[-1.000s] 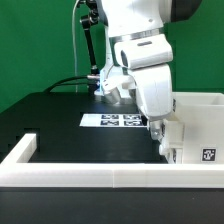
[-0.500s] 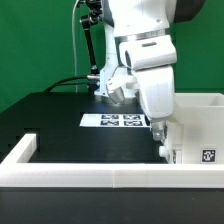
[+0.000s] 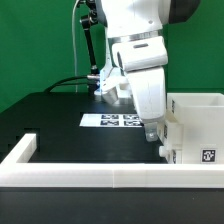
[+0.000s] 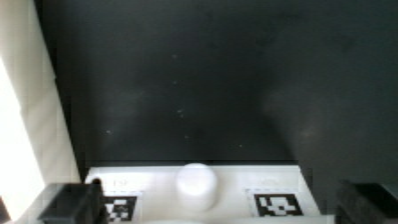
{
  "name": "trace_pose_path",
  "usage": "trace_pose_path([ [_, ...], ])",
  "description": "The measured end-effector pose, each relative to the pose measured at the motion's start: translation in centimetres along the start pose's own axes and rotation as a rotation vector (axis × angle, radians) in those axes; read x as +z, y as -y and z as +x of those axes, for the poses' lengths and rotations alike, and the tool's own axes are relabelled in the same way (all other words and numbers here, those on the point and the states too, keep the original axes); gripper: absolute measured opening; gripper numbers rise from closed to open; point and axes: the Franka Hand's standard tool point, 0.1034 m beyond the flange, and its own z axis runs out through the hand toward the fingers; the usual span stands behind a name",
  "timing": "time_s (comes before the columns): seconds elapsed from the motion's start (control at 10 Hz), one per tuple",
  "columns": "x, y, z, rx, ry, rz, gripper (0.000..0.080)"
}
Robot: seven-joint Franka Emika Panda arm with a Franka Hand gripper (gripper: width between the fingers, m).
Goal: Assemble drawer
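The white drawer housing [image 3: 196, 122] stands at the exterior view's right on the black table, with a square tag on its front. My gripper [image 3: 156, 138] hangs low just beside its left side. In the wrist view a white tray front [image 4: 199, 183] with a rounded knob and two tags lies between my dark fingers [image 4: 75, 203]. The jaws stand wide apart, with a gap showing on one side of the tray front. The gripper [image 4: 217, 205] looks open around it. The rest of that tray and any second tray are hidden.
The marker board [image 3: 118, 121] lies flat on the table behind my gripper. A long low white rail [image 3: 80, 170] edges the table's front and left. A white strip [image 4: 22, 100] runs along one side of the wrist view. Cables hang behind the arm.
The arm leaned a little to the exterior view's right half a second ago and has swung back left. The gripper stays low beside the housing.
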Motion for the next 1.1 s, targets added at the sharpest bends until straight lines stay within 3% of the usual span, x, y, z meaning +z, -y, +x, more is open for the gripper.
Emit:
trace_pose_path([
  [0.4, 0.0, -0.2, 3.2, -0.001, -0.009, 0.003, 0.0648],
  [0.7, 0.2, -0.1, 3.1, 0.009, -0.005, -0.003, 0.0648],
  [0.8, 0.1, -0.1, 1.9, -0.032, -0.002, 0.000, 0.0648],
  [0.9, -0.2, 0.1, -0.5, -0.047, 0.006, 0.005, 0.0648],
  [1.1, -1.4, -0.1, -3.3, -0.019, 0.017, -0.022, 0.0648],
])
